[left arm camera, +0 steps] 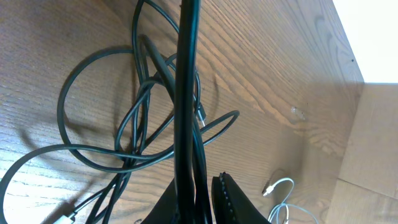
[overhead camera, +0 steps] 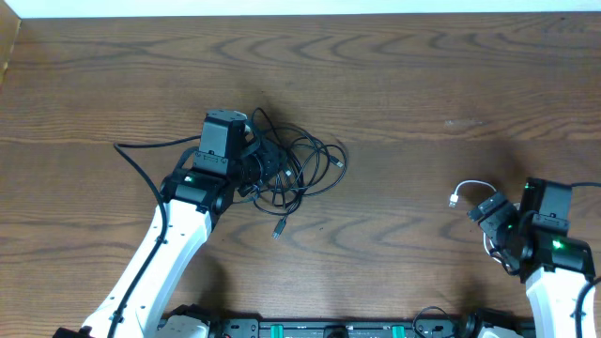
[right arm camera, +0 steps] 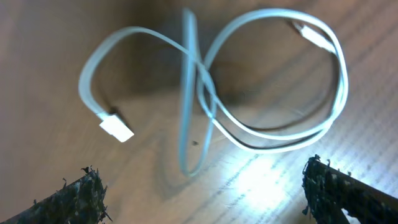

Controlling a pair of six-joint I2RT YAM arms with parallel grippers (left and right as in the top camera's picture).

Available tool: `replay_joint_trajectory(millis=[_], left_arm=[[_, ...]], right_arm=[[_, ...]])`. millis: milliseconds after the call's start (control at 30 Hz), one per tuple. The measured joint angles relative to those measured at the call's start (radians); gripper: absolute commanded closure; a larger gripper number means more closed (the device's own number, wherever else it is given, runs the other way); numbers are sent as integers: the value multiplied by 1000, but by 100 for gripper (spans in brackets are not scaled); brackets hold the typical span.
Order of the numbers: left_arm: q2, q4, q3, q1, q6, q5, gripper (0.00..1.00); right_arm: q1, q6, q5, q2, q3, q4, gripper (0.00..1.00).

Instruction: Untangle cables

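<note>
Close to the worktop's [overhead camera: 423, 75] near right corner, your right gripper [right arm camera: 202, 173] hangs low with its fingers spread wide and holding nothing, and the white cable [right arm camera: 116, 126] lies looped on the wood just ahead of them. Your left arm slants from the near edge to left of centre, where the left gripper [left arm camera: 200, 196] is nearly closed, pinching one strand of the black cables [overhead camera: 278, 175]. Open wood stretches beyond to the far edge and between the two piles.
</note>
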Motion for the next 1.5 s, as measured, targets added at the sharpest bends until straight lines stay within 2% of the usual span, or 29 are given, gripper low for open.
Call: replay_joint_trajectory(millis=[300, 467, 533, 600, 667, 733, 1133, 1367, 1433, 1500], left_arm=[[0, 0, 0, 0, 0, 0, 84], [0, 0, 0, 0, 0, 0, 84], [0, 0, 0, 0, 0, 0, 84], [0, 0, 0, 0, 0, 0, 83], [0, 0, 0, 0, 0, 0, 83], [0, 0, 0, 0, 3, 0, 79], [0, -2, 0, 0, 3, 0, 78], [0, -4, 0, 0, 3, 0, 77], [0, -5, 0, 0, 3, 0, 78], [0, -5, 0, 0, 3, 0, 78]], right_arm=[[0, 57, 48, 148, -8, 61, 0], [0, 108, 65, 156, -10, 23, 8], [0, 126, 78, 156, -10, -7, 7], [0, 138, 102, 156, -10, -47, 1], [-2, 144, 118, 156, -10, -64, 1], [-7, 148, 135, 156, -11, -71, 1], [-109, 199, 163, 199, -21, -6, 1], [-137, 217, 170, 246, -131, 102, 1], [-139, 220, 169, 237, -154, 163, 5], [-140, 219, 175, 230, -177, 230, 20]])
